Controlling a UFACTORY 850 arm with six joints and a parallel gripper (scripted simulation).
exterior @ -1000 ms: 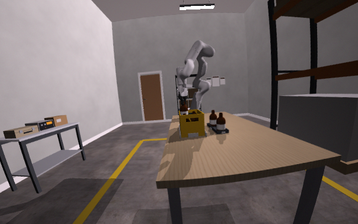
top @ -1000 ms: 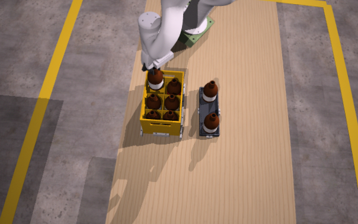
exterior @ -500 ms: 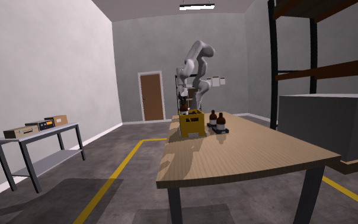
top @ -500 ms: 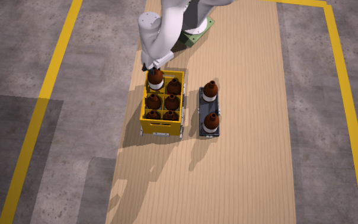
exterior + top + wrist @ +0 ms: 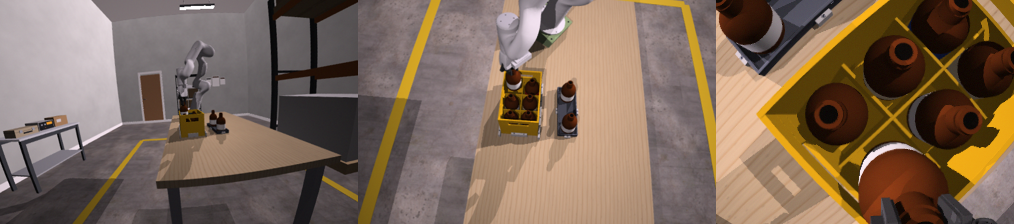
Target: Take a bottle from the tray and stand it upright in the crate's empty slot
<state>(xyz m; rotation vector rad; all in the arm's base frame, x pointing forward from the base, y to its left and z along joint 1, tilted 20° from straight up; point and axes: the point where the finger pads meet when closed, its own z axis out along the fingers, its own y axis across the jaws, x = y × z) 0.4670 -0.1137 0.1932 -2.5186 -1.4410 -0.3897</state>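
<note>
the gripper (image 5: pixel 510 71) (image 5: pixel 183 100) (image 5: pixel 914 217) had its fingers clamped on a brown bottle (image 5: pixel 513 80) (image 5: pixel 184 109) (image 5: pixel 902 175), which stood upright, partway into the corner slot of the yellow crate (image 5: pixel 518 127) (image 5: pixel 192 130) (image 5: pixel 783 132).

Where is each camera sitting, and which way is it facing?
Top: high over the table, facing down; arm and tool show.
Exterior: beyond the table's near end, looking along it toward the arm.
Wrist: on the arm near the tool, facing down into the crate; dark fingers show.
Top and exterior share both tray bottles.
</note>
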